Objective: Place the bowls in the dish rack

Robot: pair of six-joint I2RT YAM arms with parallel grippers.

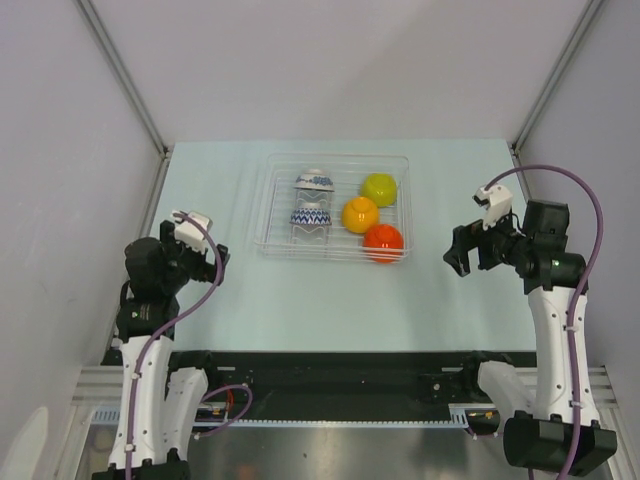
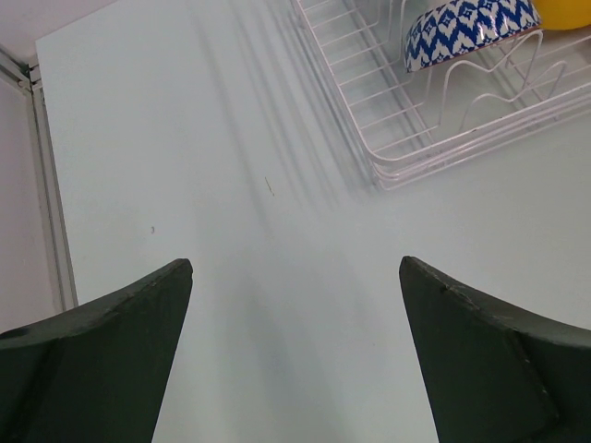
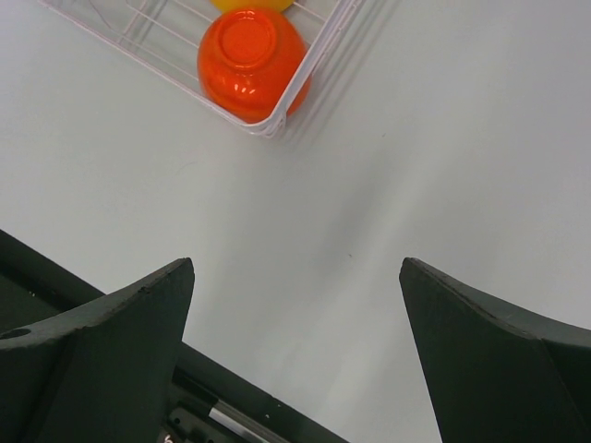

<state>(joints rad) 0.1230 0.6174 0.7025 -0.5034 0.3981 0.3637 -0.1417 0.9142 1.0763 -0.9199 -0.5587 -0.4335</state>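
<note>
- The dish rack sat upper centre of the top view on the surface, holding all five bowls.
- Left gripper and right gripper flanked it, well apart, jaws released and empty.

Two white-and-black robot arms mounted at the ends of a black mounting rail.
The left arm and right arm have white links, black joint housings, a white camera block at each wrist, a looping purple cable alongside, and broad dark wedge-shaped fingers.
</note>
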